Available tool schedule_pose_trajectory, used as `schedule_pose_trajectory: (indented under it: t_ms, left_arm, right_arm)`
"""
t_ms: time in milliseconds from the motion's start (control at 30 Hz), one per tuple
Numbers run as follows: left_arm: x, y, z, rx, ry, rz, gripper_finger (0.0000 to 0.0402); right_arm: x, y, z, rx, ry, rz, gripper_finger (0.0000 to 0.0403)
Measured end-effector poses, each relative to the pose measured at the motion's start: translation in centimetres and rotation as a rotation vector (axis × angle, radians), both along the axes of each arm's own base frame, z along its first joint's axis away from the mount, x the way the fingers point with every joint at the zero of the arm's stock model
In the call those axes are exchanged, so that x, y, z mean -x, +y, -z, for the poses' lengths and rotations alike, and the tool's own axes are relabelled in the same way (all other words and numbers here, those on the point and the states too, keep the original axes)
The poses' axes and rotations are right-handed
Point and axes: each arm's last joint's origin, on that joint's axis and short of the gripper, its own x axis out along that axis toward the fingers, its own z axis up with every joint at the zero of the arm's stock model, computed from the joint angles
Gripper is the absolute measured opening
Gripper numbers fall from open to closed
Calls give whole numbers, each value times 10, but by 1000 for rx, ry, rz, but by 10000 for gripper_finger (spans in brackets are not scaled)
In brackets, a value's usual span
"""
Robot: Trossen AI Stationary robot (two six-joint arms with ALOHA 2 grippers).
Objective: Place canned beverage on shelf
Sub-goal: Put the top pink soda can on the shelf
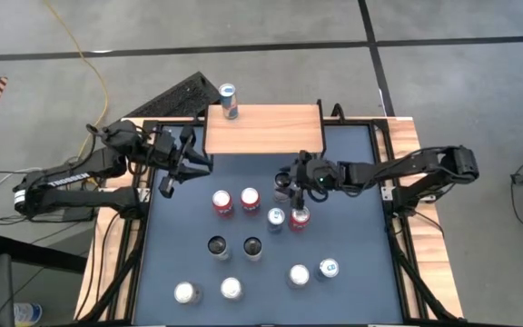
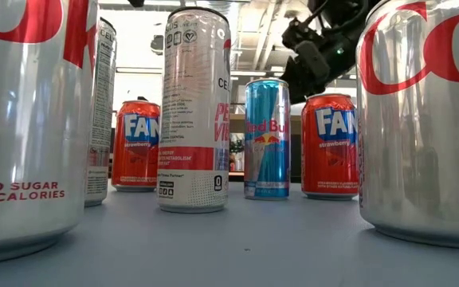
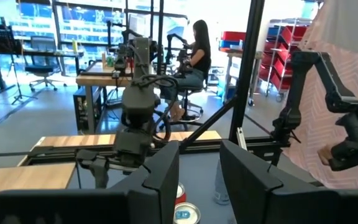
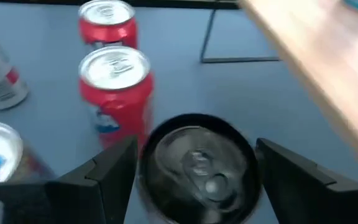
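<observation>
The right gripper (image 4: 194,171) is seen with its dark fingers (image 4: 107,171) spread apart on either side of a dark-topped beverage can (image 4: 197,165), which stands between them; whether the pads touch it cannot be told. In the high view this gripper (image 1: 289,182) is placed at centre frame, just below the light wooden shelf top (image 1: 271,127) with thin black legs. A blue-and-silver can (image 1: 229,100) is already set on the shelf's upper left corner. Red cans (image 1: 222,202) and other upright cans are scattered over the dark blue table mat (image 1: 352,227). The left gripper (image 1: 178,168) is held with fingers (image 3: 166,177) apart, empty, at left centre beside the shelf's left end.
</observation>
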Motion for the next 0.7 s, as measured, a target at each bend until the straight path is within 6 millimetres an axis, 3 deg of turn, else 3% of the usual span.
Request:
schedule_pose_trajectory:
  t_ms: [233, 533, 700]
  left_arm:
    - [0, 0, 0, 1, 0, -2, 107]
    - [0, 0, 0, 1, 0, -6, 107]
    - [0, 0, 0, 8, 3, -6, 107]
  right_arm:
    - [-4, 0, 4, -2, -13, 3, 301]
    - [-2, -1, 6, -27, 9, 58, 213]
    - [-2, -1, 4, -36, -5, 70, 211]
